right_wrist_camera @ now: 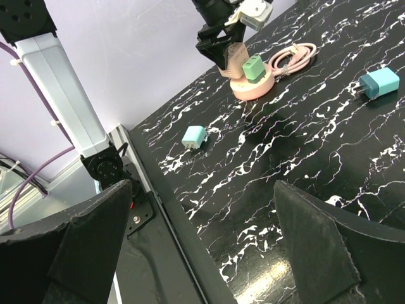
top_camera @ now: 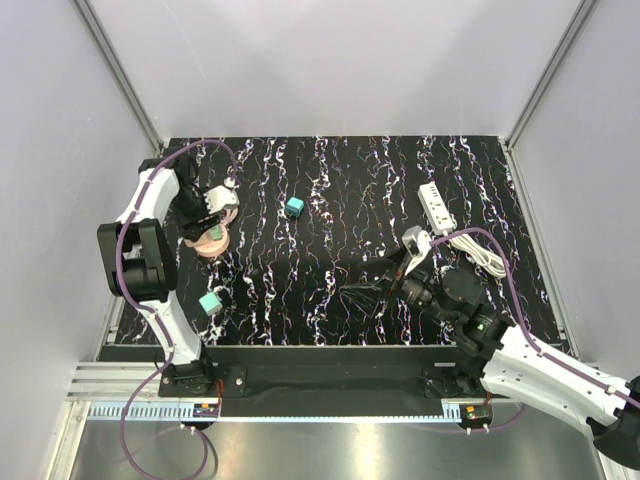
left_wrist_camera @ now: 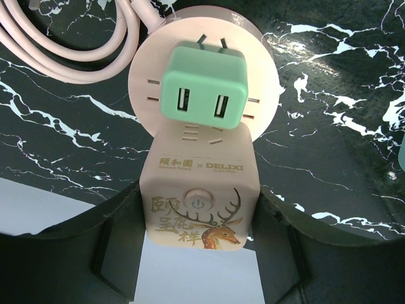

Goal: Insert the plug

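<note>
left tool (left_wrist_camera: 197, 218) grips pink socket hub (left_wrist_camera: 201, 180), printed "delixi electric", chinese characters, deer; green usb charger (left_wrist_camera: 202, 88) against it. right tool (right_wrist_camera: 202, 190) wide, empty. teal plug (top_camera: 294, 207) loose on bench (top_camera: 350, 190).

On your far left: round pink plastic socket hub (left_wrist_camera: 142, 76), green two-port adapter (left_wrist_camera: 202, 88) standing on its disc.
On your near left: pale mint-green cube (top_camera: 210, 302).
On your right: white power strip (top_camera: 436, 205), white cord (top_camera: 482, 252) coiled beside it.
</note>
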{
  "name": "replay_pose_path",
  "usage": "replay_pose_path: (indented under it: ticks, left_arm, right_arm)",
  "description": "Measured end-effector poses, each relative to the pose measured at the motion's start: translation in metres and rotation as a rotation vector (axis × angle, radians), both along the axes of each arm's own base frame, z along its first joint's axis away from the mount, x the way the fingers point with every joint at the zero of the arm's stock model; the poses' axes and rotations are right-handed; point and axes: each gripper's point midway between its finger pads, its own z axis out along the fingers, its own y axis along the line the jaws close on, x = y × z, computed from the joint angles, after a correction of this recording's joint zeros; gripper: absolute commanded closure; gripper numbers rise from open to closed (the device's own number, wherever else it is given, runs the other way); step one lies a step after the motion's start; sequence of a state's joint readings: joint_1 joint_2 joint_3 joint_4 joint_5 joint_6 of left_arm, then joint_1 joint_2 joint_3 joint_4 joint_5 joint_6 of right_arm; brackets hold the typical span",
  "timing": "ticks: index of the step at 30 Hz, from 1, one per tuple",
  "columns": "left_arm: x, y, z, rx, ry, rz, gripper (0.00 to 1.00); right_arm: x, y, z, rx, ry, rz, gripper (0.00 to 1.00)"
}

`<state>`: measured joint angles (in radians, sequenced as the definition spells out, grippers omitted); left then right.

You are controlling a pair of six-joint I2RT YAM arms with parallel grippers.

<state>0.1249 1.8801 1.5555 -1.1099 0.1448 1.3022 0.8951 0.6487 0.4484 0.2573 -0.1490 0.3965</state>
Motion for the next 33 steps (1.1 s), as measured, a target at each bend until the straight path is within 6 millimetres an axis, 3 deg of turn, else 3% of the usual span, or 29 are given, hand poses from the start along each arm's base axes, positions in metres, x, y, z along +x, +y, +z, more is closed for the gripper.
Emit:
replay_pose_path:
  ticks: [24, 33]
  left_arm:
    - [0.002, 0.008, 0.002, -0.035, -0.031, 0.09, 1.0]
    - [0.005, -0.002, 0.014, -0.042, -0.051, 0.159, 1.0]
  right_arm:
    - [0.002, 0.007, -0.016, -0.037, 0.029, 0.009, 0.0]
    - [0.004, 0.009, -0.012, -0.024, 0.019, 0.008, 0.0]
